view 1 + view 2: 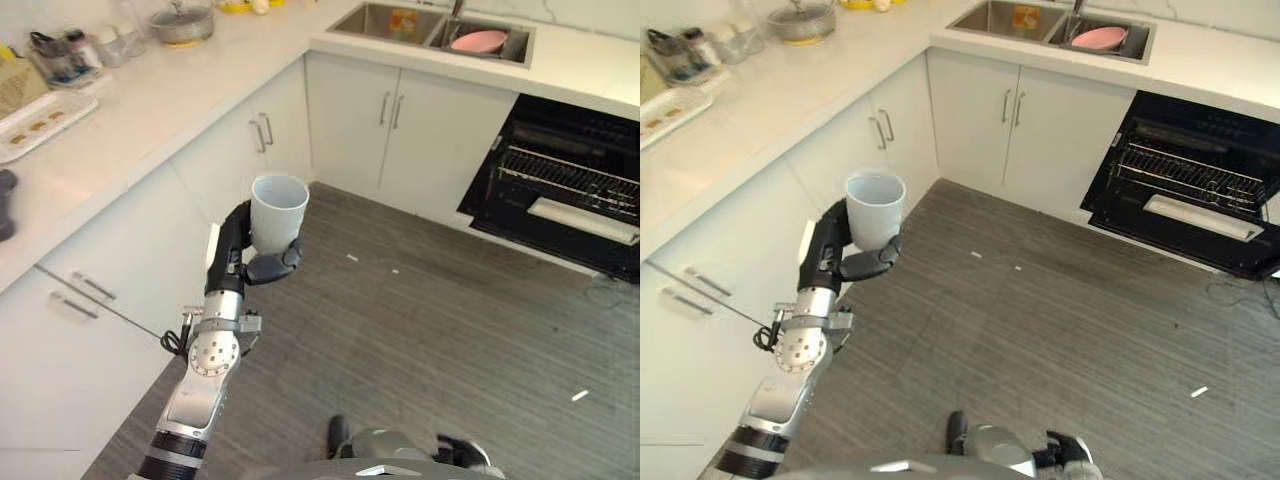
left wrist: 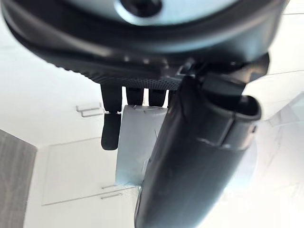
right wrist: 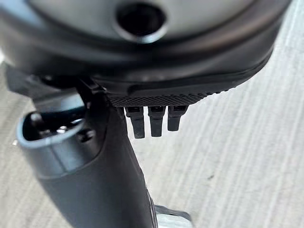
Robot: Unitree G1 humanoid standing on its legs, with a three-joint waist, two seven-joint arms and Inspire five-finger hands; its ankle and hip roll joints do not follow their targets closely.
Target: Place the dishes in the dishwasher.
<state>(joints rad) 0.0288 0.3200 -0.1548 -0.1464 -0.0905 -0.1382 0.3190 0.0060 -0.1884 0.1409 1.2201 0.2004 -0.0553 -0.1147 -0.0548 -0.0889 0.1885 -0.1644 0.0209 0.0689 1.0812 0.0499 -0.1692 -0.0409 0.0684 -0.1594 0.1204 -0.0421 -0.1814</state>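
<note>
Overhead, left robot hand [image 1: 252,258] grips upright cup [image 1: 279,211]; right robot hand [image 3: 142,142], fingers relaxed, over floor [image 3: 247,156].

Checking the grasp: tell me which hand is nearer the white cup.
Left. The left hand is curled round the white cup, holding it upright; the right hand hangs over bare floor, holding nothing.

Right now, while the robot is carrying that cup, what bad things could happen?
The left hand holds the white cup upright over the hard floor, away from the counter. If the grip slips, the cup would likely fall and might break. The open dishwasher is across the room, so a long carry gives more chances to tip it. Swinging the arm could also knock the cup against the nearby cabinets.
</note>
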